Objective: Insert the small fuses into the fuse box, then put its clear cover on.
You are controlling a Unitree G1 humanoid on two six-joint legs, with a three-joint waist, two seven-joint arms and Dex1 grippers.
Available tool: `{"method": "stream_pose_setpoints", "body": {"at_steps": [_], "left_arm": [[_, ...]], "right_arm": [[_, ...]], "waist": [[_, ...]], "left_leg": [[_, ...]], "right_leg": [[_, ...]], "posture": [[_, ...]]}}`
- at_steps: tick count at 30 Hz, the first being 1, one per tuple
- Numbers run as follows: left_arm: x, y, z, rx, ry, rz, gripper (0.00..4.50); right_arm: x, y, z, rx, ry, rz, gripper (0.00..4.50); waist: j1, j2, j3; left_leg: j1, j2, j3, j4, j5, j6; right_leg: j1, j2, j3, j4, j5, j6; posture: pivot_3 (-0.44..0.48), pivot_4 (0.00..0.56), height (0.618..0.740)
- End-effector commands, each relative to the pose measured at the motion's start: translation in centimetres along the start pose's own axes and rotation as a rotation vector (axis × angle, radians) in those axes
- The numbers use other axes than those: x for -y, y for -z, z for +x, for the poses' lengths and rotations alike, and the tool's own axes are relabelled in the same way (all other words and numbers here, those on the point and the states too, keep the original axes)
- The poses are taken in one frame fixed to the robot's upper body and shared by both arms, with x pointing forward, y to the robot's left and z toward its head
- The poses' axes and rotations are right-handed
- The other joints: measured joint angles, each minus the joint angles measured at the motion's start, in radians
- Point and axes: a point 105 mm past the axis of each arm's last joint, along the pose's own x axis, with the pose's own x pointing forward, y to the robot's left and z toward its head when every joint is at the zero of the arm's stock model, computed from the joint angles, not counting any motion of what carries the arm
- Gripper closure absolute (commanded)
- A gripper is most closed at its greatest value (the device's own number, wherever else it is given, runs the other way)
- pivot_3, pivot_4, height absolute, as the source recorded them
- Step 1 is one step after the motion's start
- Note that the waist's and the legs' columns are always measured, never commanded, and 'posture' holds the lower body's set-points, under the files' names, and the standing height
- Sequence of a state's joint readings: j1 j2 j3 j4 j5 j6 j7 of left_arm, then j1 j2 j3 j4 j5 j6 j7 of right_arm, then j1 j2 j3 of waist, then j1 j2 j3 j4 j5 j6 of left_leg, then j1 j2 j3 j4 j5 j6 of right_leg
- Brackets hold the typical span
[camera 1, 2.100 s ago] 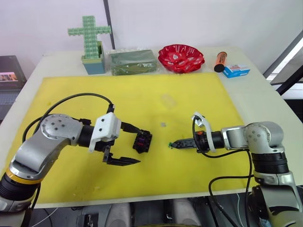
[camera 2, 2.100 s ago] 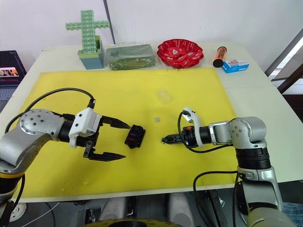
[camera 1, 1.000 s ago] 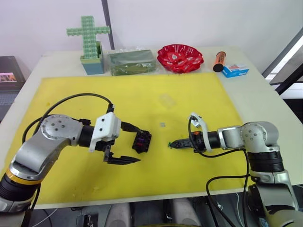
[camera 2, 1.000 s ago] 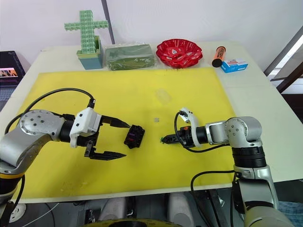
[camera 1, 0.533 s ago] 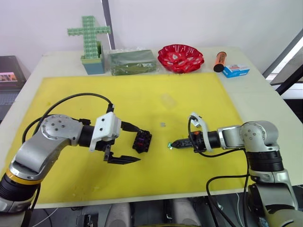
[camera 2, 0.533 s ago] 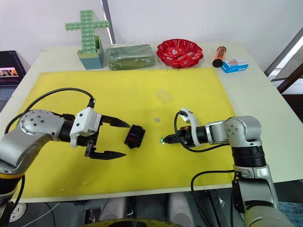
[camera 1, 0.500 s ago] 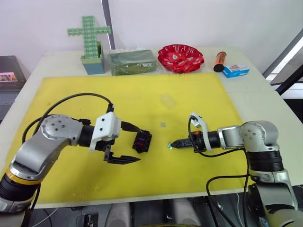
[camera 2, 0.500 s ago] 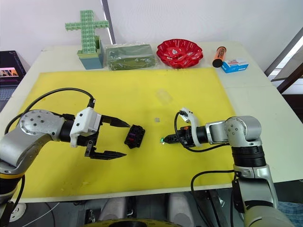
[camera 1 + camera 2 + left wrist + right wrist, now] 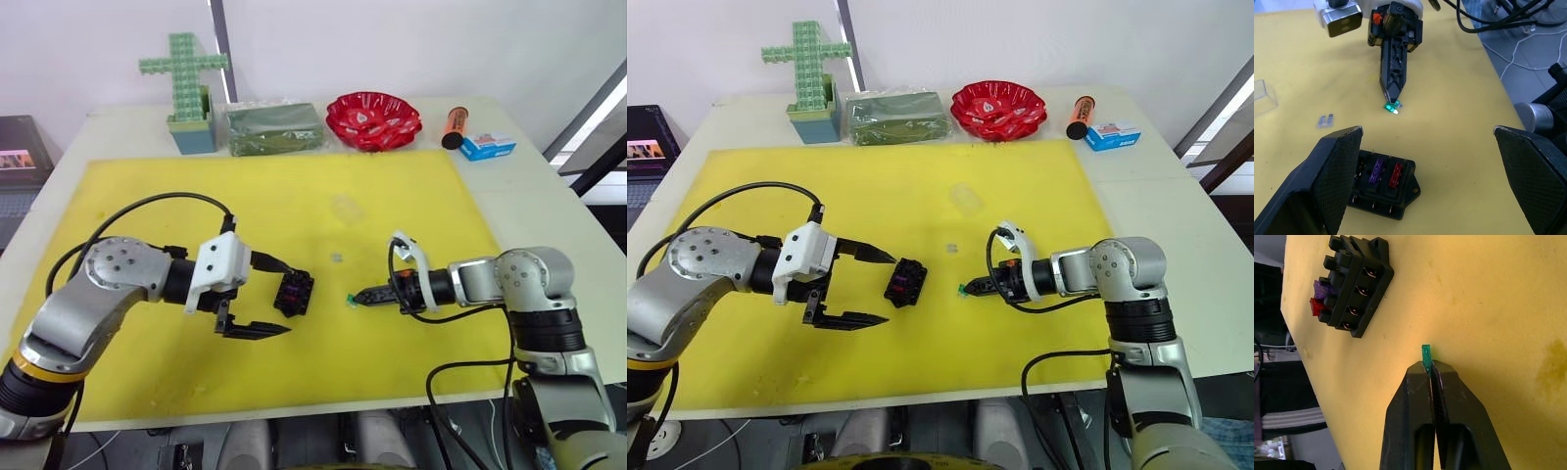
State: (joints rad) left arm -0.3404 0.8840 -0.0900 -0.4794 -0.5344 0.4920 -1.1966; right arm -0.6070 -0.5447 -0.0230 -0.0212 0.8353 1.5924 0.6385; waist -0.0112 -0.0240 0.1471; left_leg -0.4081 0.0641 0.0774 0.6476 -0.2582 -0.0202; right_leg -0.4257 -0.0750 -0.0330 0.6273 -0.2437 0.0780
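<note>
Pinching the green fuse (image 9: 1426,354) at the tips of the closed right claw (image 9: 359,298), low over the yellow mat (image 9: 294,206), just right of the fuse box (image 9: 294,293). Gaping wide, left claw (image 9: 277,300) flanking that box, purple and red fuses seated. Barely nudged toward the box since half a second back.

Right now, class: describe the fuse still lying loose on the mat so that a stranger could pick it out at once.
Start at the yellow mat and find the black fuse box near its middle. Just beyond it, toward the clear cover, lies a tiny greyish-purple fuse. Unlike the green fuse, no gripper holds it.
</note>
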Motion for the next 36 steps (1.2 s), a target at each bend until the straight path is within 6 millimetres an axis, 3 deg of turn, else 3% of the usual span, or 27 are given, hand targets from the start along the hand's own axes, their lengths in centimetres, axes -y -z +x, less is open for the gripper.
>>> {"method": "stream_pose_setpoints", "body": {"at_steps": [1, 5, 10, 16, 24, 36], "left_arm": [[-0.4, -0.3, -1.0, -0.008, -0.033, 0.026, 0.0], [-0.4, 1.8, -2.5, -0.103, -0.037, 0.016, 0.0], [-1.2, 3.4, -3.3, -0.126, -0.062, -0.019, 0.0], [-1.7, 4.2, -3.0, -0.111, -0.066, -0.034, 0.0], [-1.8, 4.4, -2.7, -0.106, -0.064, -0.033, 0.0], [-1.6, 4.5, -2.4, -0.1, -0.056, -0.029, 0.0]], "right_arm": [[-2.8, -2.9, -0.9, 0.07, -0.017, -0.201, 4.48], [-7.6, -5.6, -0.4, 0.095, -0.059, -0.467, 4.48], [-9.5, -7.1, 1.7, 0.132, -0.037, -0.668, 4.48], [-9.7, -5.9, 3.7, 0.094, -0.052, -0.82, 4.48], [-8.3, -4.9, 4.2, 0.069, -0.032, -0.834, 4.48], [-7.9, -4.3, 4.5, 0.082, -0.033, -0.828, 4.48]], "waist": [[-0.001, 0.0, 0.0], [-0.007, 0.001, 0.001], [0.005, 0.0, 0.0], [0.001, 0.0, 0.0], [0.001, 0.0, 0.0], [0.001, 0.0, 0.0]], "left_leg": [[0.0, 0.0, 0.0, 0.0, 0.0, 0.0], [0.0, 0.0, 0.0, -0.001, 0.0, 0.0], [-0.001, 0.002, -0.001, -0.001, 0.0, 0.0], [-0.001, 0.001, 0.0, 0.0, 0.0, 0.0], [-0.001, 0.001, 0.0, 0.0, 0.0, 0.0], [-0.001, 0.001, 0.0, 0.0, 0.0, 0.0]], "right_leg": [[0.0, 0.0, 0.0, 0.0, 0.0, 0.0], [-0.002, 0.0, 0.0, 0.001, 0.0, 0.0], [-0.001, 0.003, 0.0, 0.0, -0.001, -0.001], [-0.001, 0.0, 0.0, 0.0, 0.0, -0.001], [-0.001, 0.001, 0.0, 0.001, 0.0, -0.001], [-0.001, 0.001, 0.0, 0.001, 0.0, -0.001]], "posture": [[0.0, 0.15, 0.74], [0.0, 0.15, 0.74], [0.0, 0.15, 0.74], [0.0, 0.15, 0.74], [0.0, 0.15, 0.74], [0.0, 0.15, 0.74]]}}
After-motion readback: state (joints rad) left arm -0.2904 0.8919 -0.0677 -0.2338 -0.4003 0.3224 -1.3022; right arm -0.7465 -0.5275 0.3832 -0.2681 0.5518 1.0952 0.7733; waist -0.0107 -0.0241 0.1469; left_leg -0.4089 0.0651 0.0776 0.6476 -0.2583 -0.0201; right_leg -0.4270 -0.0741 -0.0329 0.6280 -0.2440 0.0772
